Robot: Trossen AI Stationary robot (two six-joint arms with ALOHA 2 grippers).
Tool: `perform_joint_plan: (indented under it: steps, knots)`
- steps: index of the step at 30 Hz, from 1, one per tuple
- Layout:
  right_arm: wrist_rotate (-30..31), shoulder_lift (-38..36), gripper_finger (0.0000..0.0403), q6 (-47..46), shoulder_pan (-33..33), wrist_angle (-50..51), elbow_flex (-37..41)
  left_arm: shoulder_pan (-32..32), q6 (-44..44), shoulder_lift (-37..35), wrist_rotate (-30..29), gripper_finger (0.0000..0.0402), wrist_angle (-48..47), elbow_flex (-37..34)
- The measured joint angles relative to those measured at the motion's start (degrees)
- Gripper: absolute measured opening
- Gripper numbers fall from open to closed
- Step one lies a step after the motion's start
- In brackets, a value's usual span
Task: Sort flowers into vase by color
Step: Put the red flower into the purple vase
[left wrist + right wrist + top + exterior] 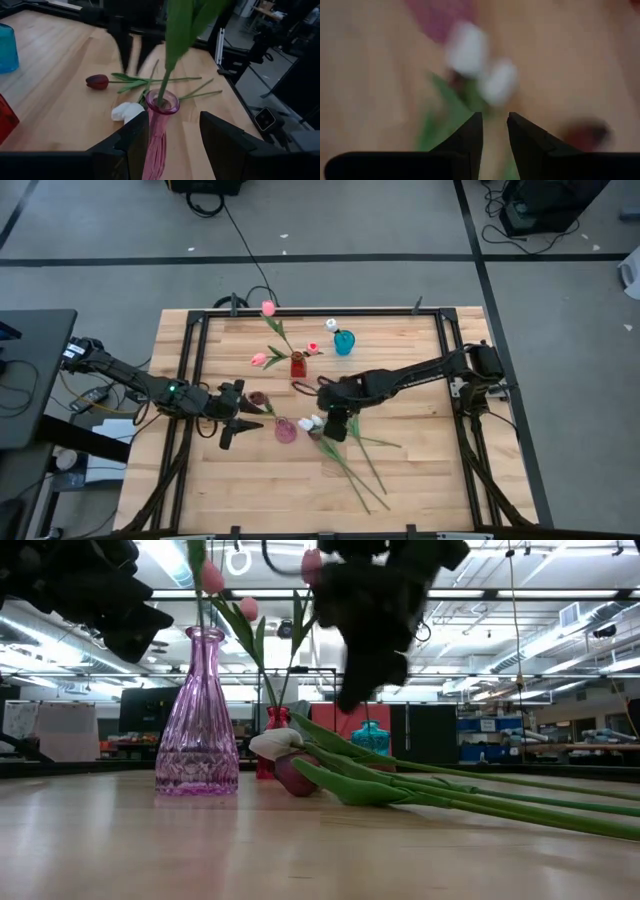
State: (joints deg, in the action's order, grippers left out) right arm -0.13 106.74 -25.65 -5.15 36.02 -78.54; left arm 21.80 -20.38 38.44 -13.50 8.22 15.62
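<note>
Right gripper (335, 427) spread, hovering over 2 white tulips (482, 65) | step: picking next stem | next: descend, pinch 1 | left gripper (243, 423) spread beside pink vase (159, 130)

Bright overhead strip lighting, soft shadows (right wrist view heavily motion-blurred).

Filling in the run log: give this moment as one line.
left pincer: open, beside pink vase | right pincer: open, above loose tulips | red vase, blue vase: behind
</note>
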Motion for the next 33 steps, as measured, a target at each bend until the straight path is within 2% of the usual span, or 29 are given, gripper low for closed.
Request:
perform_joint_plan:
  steps: [3,12,19,27,33]
  knots:
    - [4.25,-0.02,0.0103,-6.41,0.46,5.42,0.73,0.0,0.43,0.0,0.02,0.0181,0.54,0.0]
    - [2.31,0.08,0.0102,-19.01,2.25,4.7,6.43,0.02,0.52,0.11,0.1,0.0181,0.88,0.0]
    - [3.36,0.02,0.0102,-19.83,1.31,2.55,8.0,0.02,2.0,-1.01,0.55,0.0181,-2.35,0.0]
    - [2.7,0.04,0.0102,-19.27,1.34,-1.34,11.2,0.02,2.27,-7.66,-0.24,0.0181,-4.39,0.0]
    - [2.99,0.04,0.0102,-17.96,1.59,-5.46,13.22,-0.02,1.21,-9.35,-4.33,0.0181,-9.42,0.0]
